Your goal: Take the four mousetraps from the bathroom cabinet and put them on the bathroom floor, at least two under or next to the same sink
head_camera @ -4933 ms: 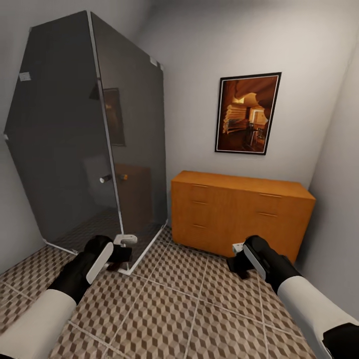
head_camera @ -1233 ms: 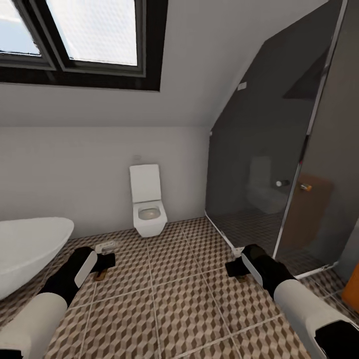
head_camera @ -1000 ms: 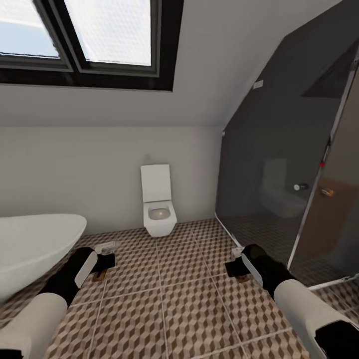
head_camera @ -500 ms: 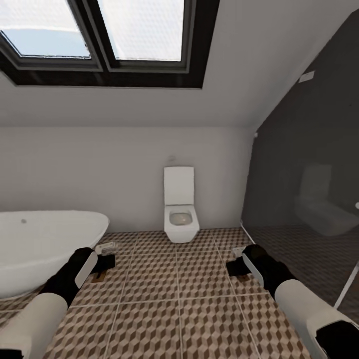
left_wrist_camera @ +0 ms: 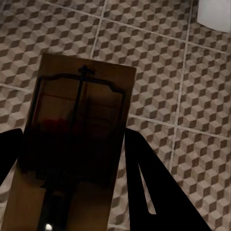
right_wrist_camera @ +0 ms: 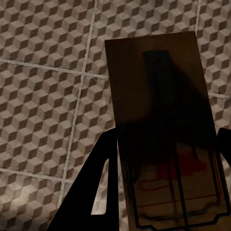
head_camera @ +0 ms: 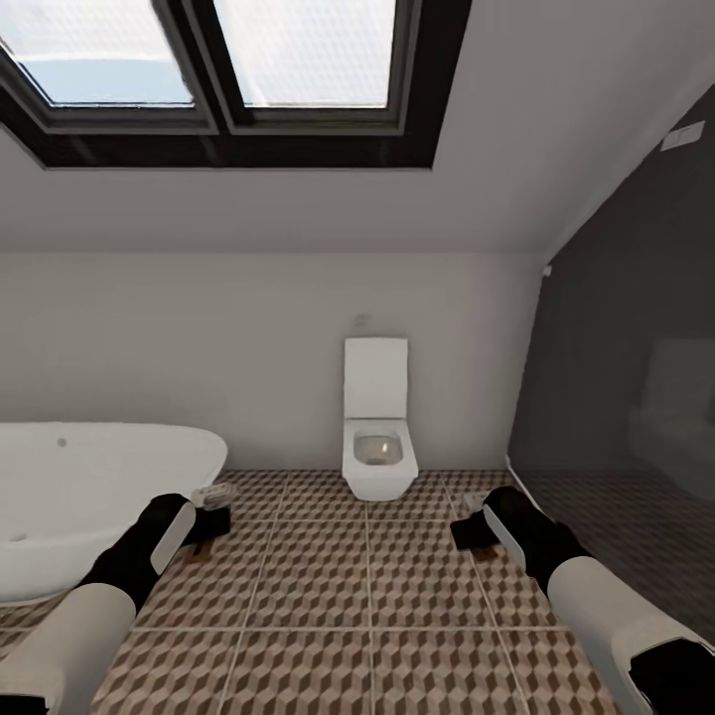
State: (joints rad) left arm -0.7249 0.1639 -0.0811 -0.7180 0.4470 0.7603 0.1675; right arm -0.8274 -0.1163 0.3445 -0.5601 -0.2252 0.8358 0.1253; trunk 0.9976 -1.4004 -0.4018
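Each tool carries one flat dark brown rectangular wooden mousetrap with a wire bar: the left tool is closed on the left mousetrap, and the right tool is closed on the right mousetrap, each trap's long axis running straight out along the fingers, past their tips. Both hang above the cube-patterned brown, beige and white tiled bathroom floor, so the floor lies directly beneath either tool and neither arm is nearer. In the head view the left tool sits at about 8 o'clock, just beside the white oval bathtub, and the right tool at 4 o'clock; the white wall-hung toilet stands centrally beyond, with dark shower glass at 3 o'clock. No readable writing shows on either trap.
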